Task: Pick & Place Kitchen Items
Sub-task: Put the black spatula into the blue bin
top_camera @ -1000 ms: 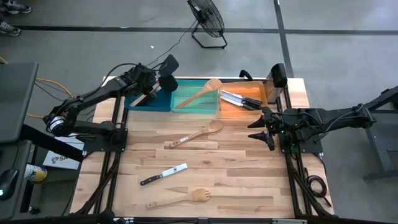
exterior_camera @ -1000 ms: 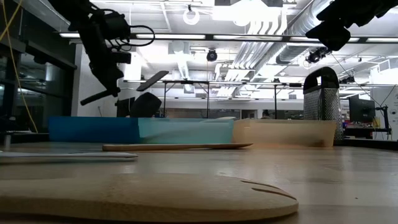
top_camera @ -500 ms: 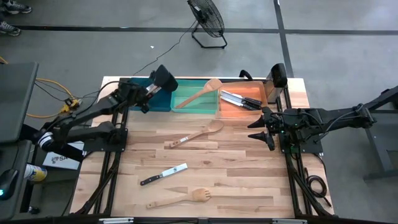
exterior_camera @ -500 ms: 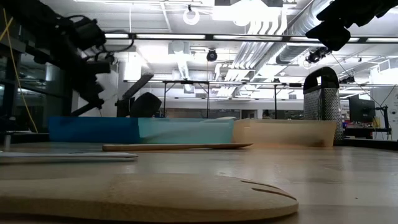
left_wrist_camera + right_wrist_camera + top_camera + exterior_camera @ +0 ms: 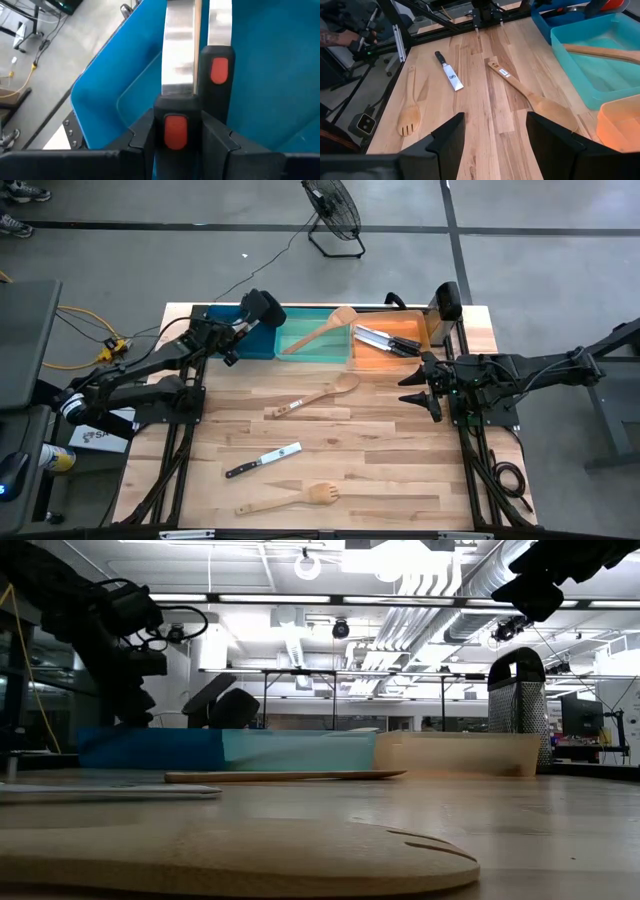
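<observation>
Steel is what we are seeing past the left gripper (image 5: 177, 131) in the left wrist view: its fingers are clamping a turner (image 5: 180, 50) over the blue bin (image 5: 270, 65), beside a second utensil (image 5: 220, 50). Letting go tilted could be sending it over the wall. From above, we are finding the left arm reaching over that bin (image 5: 228, 340), the right gripper (image 5: 418, 388) waiting, jaws apart, mid-table. A spoon (image 5: 318, 395), knife (image 5: 263, 461) and fork (image 5: 290, 497) are lying loose.
</observation>
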Motion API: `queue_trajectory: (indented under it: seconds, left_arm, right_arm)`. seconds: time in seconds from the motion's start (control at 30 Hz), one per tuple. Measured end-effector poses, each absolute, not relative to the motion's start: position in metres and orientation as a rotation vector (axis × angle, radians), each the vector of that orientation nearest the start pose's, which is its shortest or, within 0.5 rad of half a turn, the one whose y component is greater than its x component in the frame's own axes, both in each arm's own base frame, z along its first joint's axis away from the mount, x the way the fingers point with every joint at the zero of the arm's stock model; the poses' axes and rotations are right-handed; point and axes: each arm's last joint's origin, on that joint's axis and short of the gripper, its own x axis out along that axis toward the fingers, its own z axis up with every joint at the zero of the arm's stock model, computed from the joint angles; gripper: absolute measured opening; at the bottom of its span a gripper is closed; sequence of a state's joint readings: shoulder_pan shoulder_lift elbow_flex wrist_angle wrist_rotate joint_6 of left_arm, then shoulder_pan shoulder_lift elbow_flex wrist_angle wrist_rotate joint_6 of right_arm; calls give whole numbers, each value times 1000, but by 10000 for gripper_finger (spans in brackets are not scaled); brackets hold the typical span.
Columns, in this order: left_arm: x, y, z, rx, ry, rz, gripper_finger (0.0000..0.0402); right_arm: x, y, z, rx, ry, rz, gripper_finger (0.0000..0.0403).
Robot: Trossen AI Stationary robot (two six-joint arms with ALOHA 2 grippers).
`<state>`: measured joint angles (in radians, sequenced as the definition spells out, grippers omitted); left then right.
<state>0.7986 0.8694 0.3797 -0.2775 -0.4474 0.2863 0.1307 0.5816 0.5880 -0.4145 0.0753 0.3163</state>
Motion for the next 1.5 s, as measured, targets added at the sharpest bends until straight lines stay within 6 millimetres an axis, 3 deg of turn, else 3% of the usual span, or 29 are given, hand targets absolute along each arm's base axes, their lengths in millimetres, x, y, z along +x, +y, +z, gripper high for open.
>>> queue_trajectory:
  seconds: [0.73,0.97,1.13,1.27,1.5]
  left_arm:
    - [113,133,162,138,1080,968,105]
    - [113,133,162,134,1071,979,174]
    - [113,133,162,133,1068,982,186]
    - [112,133,167,118,1063,981,188]
    - [118,138,193,92,1012,1010,190]
  right_arm:
    - [132,15,272,270,410,-10,203]
    - [132,15,272,270,410,-10,203]
    - [132,15,272,270,410,-10,203]
    - [132,15,272,270,410,-10,203]
    - [132,15,272,270,410,-9,203]
